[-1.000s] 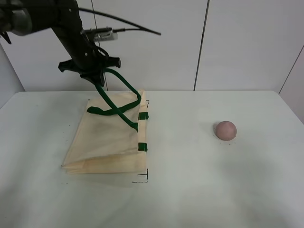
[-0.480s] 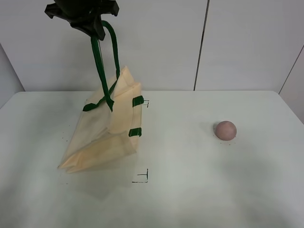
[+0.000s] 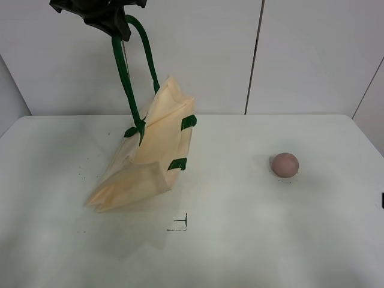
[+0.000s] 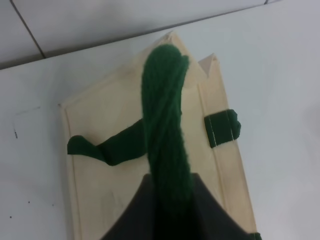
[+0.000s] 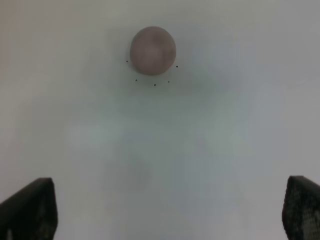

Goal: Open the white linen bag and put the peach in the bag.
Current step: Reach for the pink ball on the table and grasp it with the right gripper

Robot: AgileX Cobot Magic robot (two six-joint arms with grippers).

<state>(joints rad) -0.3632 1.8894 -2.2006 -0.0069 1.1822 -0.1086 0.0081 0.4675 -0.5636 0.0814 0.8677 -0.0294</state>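
Note:
The white linen bag (image 3: 156, 150) hangs tilted from one dark green handle (image 3: 127, 78), its lower end resting on the table. My left gripper (image 3: 111, 21) is high above the table at the back left, shut on that handle. The left wrist view shows the handle (image 4: 165, 125) running from the closed jaws down to the bag (image 4: 105, 110). The peach (image 3: 284, 164) sits alone on the table at the right. In the right wrist view my right gripper (image 5: 170, 215) is open and empty, well short of the peach (image 5: 152, 50).
The white table (image 3: 252, 240) bears small black corner marks (image 3: 180, 223) in front of the bag. A white panelled wall stands behind the table. Short green bands show on the bag's side.
My left gripper has risen with the handle. The bag's mouth end has lifted off the table and swung slightly right; its lower end still rests there. The peach has not moved.

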